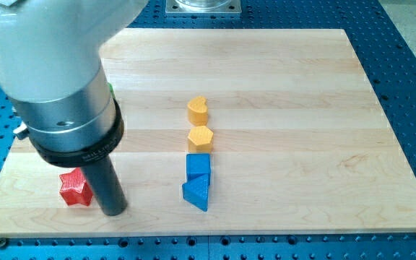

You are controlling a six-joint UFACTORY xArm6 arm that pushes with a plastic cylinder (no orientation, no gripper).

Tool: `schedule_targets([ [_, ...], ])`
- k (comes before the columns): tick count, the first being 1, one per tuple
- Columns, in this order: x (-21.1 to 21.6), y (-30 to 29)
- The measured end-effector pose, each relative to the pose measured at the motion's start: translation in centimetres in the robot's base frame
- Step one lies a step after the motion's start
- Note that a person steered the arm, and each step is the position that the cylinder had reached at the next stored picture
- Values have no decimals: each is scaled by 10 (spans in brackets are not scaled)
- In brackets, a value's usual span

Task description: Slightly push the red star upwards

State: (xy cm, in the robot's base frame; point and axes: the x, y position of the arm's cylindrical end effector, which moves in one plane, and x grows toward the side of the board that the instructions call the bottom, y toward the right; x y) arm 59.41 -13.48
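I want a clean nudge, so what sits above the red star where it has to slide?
No block does. My tip sits just right of the red star, low beside it. Straight above the star, the arm's grey body hides the board.

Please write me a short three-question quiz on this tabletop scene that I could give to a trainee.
1. True or false: my tip rests against the view's left side of the red star.
2. Which block lies nearest the view's bottom? A) yellow heart B) yellow hexagon C) blue triangle
3. Fill in: the blue cube sits directly below the ______ in the view.

Key:
1. False; the tip stands just to the view's right of the star.
2. C.
3. Yellow hexagon.
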Motion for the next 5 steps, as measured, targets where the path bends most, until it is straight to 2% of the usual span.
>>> schedule_targets([
  [1,13,-50],
  [3,-88,-62],
  [5,-5,-103],
])
